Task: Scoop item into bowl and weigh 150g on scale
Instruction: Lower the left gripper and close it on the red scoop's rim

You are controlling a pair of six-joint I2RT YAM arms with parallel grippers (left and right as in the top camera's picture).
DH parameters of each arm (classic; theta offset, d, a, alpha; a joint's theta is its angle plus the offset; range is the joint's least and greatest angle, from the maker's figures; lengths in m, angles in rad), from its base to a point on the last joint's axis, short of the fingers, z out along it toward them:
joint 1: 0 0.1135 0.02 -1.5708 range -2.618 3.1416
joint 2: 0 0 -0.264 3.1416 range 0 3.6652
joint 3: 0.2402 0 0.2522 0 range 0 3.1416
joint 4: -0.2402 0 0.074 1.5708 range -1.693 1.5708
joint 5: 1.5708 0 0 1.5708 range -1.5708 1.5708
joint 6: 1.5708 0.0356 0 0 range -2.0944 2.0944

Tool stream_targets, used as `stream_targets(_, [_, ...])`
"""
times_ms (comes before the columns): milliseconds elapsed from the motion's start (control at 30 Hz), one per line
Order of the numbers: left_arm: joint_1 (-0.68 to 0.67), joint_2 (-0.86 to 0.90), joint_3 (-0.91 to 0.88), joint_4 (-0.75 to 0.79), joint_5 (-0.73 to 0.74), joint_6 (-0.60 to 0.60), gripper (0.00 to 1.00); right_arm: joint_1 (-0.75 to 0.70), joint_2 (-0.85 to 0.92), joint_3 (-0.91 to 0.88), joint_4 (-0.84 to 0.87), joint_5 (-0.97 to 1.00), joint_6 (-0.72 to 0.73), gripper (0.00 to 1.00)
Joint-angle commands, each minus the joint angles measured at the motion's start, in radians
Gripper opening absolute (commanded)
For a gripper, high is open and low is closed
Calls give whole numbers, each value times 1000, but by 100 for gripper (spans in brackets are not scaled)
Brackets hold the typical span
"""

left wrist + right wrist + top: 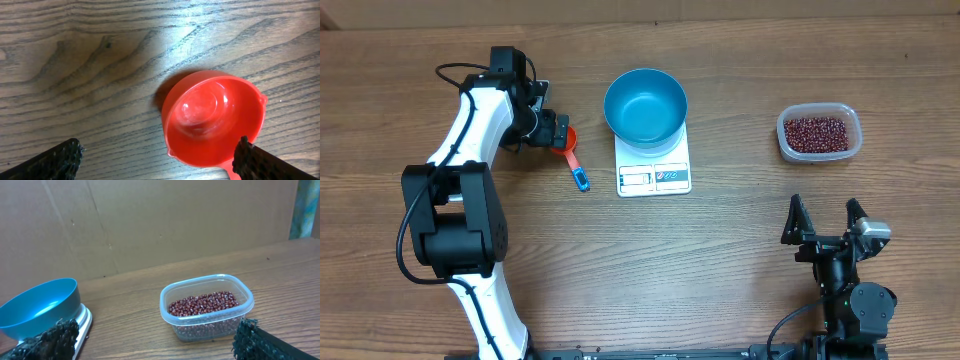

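Table (720, 280): we see a wood-grain surface that carries everything.
Scale (654, 178): it lies flat around the middle of the surface, nearer the far edge, with its display and buttons facing the near edge.
Bowl (645, 105): the blue bowl stands upright on the far part of the scale, overhanging its far edge; we see nothing inside it.
Beans (202, 304): the dark red-brown beans all lie in a clear tub (206, 278) toward the right edge, well apart from the scale, filling it partway.
Scoop (212, 120): the red scoop lies on the surface just left of the scale, cup opening upward and empty, its blue-tipped handle pointing toward the near edge.
Left gripper (557, 133): it hangs over the scoop's cup with jaws spread wide, one finger over the cup and the other out to its left. We cannot tell whether the finger at the handle side touches the rim.
Right gripper (826, 220): it sits close to the near edge on the right side, jaws wide apart and holding nothing, facing the tub with the bowl off to its left.
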Motion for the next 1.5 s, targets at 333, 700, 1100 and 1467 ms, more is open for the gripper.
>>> stream_targets(333, [6,21,20,4,-7,-24,100,8,-8,-10,3,9,4,100])
stream_targets(700, [5,60,20,14,-42,-24,99,8,-8,-10,3,9,4,100])
stream_targets(1100, [5,61,8,30,-56,-24,100,8,-8,-10,3,9,4,100])
stream_targets(1467, [4,60,7,35,-52,-25,100,8,-8,-10,3,9,3,100])
